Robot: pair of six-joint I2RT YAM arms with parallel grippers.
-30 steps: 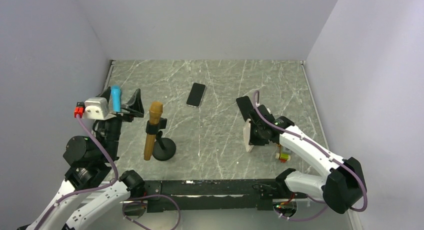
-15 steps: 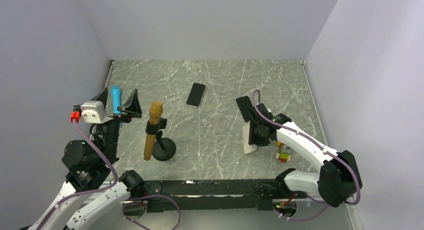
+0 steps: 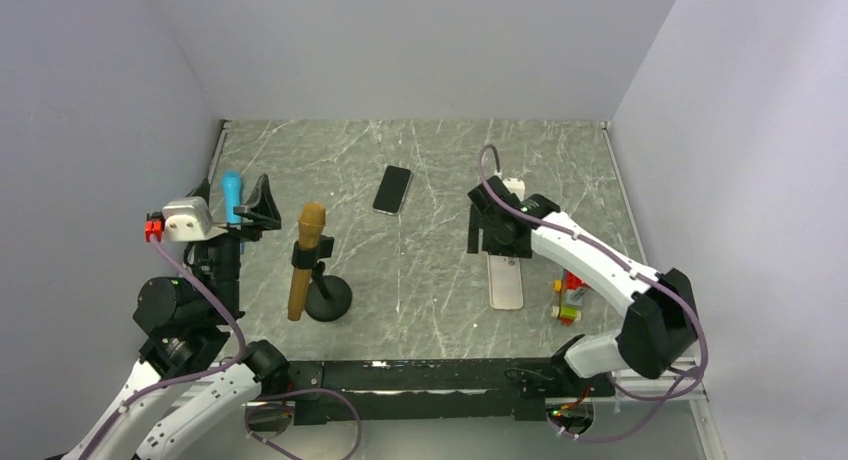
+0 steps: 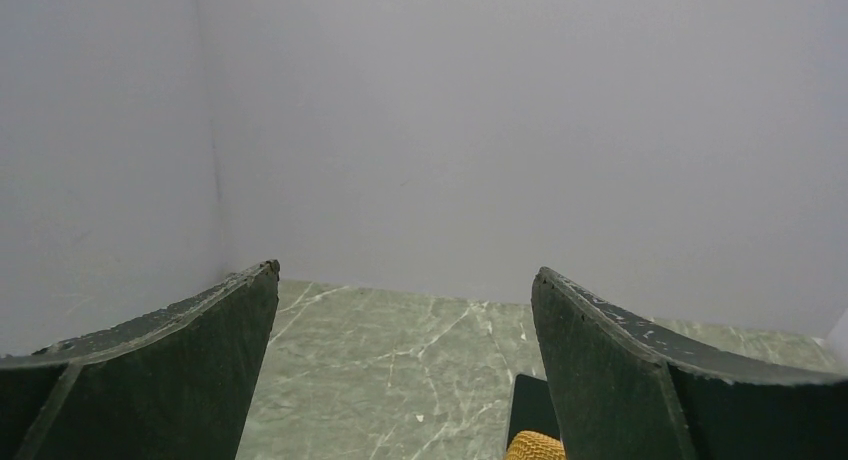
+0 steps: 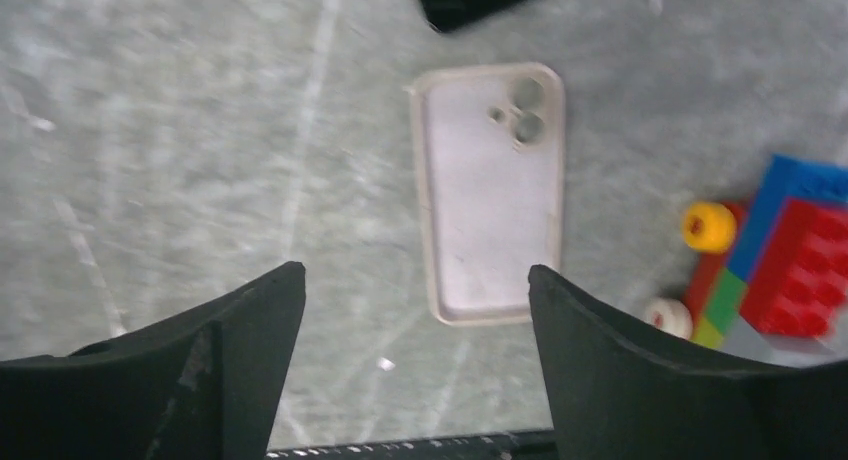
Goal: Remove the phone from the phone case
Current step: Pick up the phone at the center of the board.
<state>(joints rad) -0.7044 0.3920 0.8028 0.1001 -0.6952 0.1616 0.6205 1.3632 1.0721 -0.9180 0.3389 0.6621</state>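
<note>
- Right gripper [image 5: 412, 272]: jaws wide apart, holding nothing.
- Phone case [image 5: 488, 193]: flat on table, empty.
- Phone [image 3: 393, 189]: at 10 o'clock from Phone case.
- Left gripper [image 4: 405, 270]: spread wide, empty.

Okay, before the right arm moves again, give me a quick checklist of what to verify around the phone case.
1. Phone case flat on the table: ok.
2. Case empty, rim and camera cutouts showing: ok.
3. Phone lying apart from the case: ok.
4. Right gripper open, holding nothing: ok.
5. Left gripper open, holding nothing: ok.
6. Brick toy beside the case, not touching it: ok.
</note>
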